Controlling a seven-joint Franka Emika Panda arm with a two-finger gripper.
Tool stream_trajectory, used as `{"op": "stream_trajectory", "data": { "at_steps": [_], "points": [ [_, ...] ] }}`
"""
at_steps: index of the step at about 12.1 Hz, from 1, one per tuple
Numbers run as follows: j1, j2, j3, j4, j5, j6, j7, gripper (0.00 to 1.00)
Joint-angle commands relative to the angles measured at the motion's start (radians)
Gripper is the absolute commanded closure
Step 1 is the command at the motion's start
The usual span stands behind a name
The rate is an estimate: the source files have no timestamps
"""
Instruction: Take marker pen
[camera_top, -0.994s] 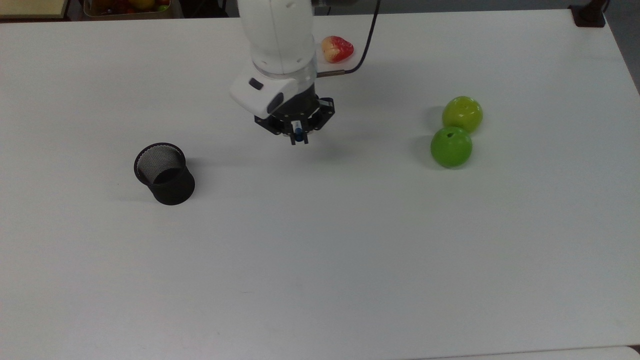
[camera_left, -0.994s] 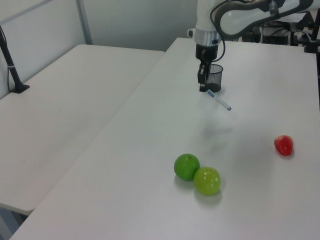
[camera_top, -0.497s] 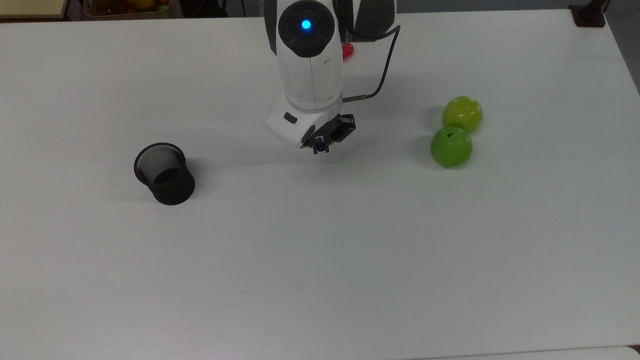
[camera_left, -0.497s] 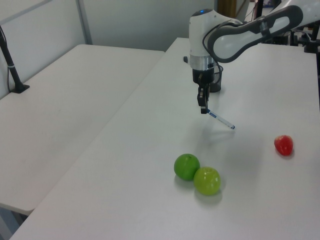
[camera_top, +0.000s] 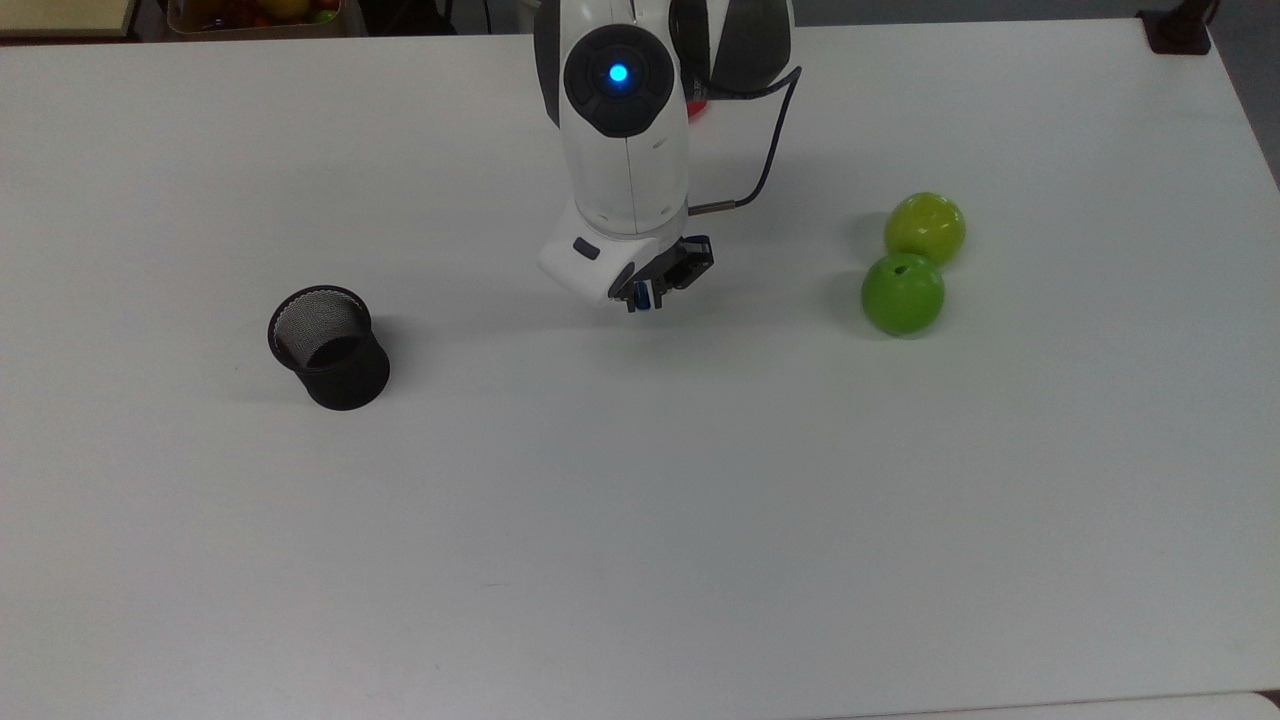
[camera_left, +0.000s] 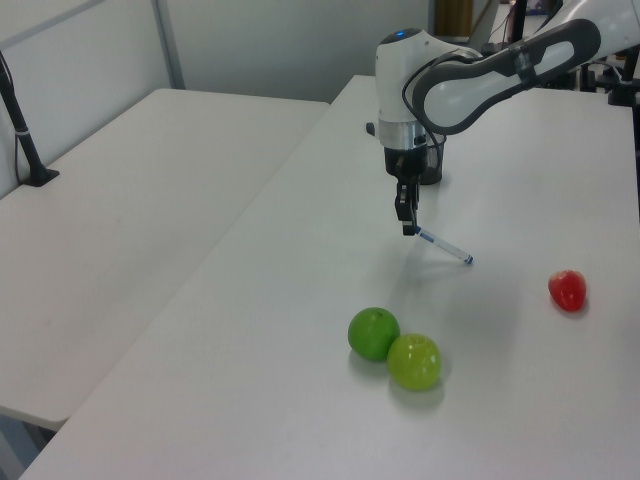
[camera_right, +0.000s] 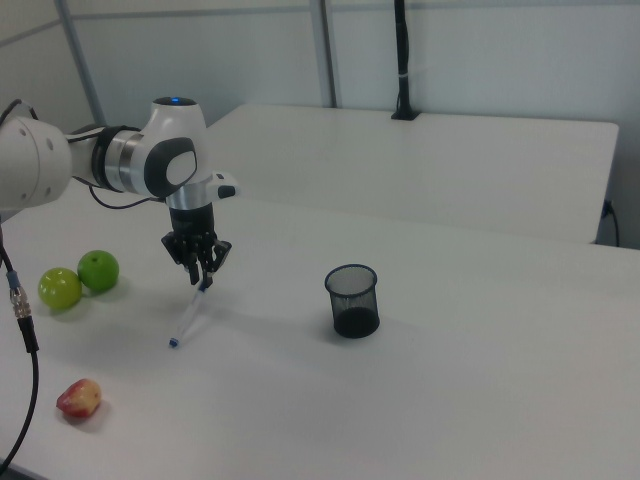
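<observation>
The marker pen (camera_left: 445, 249), white with a blue tip, is held by its upper end in my gripper (camera_left: 408, 228), which is starting to open. It slants down from the fingers, and its low blue end (camera_right: 175, 343) is at or just above the tabletop. From the top view the arm covers most of the pen, leaving a blue bit (camera_top: 641, 294) showing at the gripper (camera_top: 640, 298). The black mesh cup (camera_top: 330, 347) stands upright well off to the top view's left, apart from the gripper (camera_right: 205, 280).
Two green apples (camera_top: 925, 228) (camera_top: 902, 293) touch each other at the top view's right. A red fruit (camera_left: 567, 290) lies behind the arm. The white table (camera_top: 640, 520) has wide bare room toward the top view's bottom. A second table (camera_left: 120, 200) stands beside it.
The arm has swung toward the top view's right and come lower, carrying the pen with it. The pen's low end is now nearer the tabletop. The cup and fruit have not moved.
</observation>
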Motion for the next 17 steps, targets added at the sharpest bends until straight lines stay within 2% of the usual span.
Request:
{"op": "stream_trajectory", "data": {
  "at_steps": [1, 2, 4, 6, 9, 11, 13, 17],
  "points": [
    [0.012, 0.004, -0.006, 0.003, 0.004, -0.014, 0.013, 0.44],
    [0.011, 0.004, -0.006, 0.003, 0.003, -0.016, 0.013, 0.32],
    [0.012, -0.003, -0.006, 0.005, 0.0, -0.016, 0.013, 0.0],
    [0.012, -0.012, -0.008, 0.006, -0.008, -0.017, 0.022, 0.0],
    [0.014, -0.059, -0.008, 0.008, -0.068, -0.034, 0.088, 0.0],
    [0.014, -0.117, -0.008, 0.009, -0.127, -0.074, 0.17, 0.0],
    [0.015, -0.162, -0.008, 0.008, -0.174, -0.137, 0.177, 0.0],
    [-0.006, -0.329, -0.019, -0.023, -0.183, -0.322, 0.149, 0.0]
  ]
}}
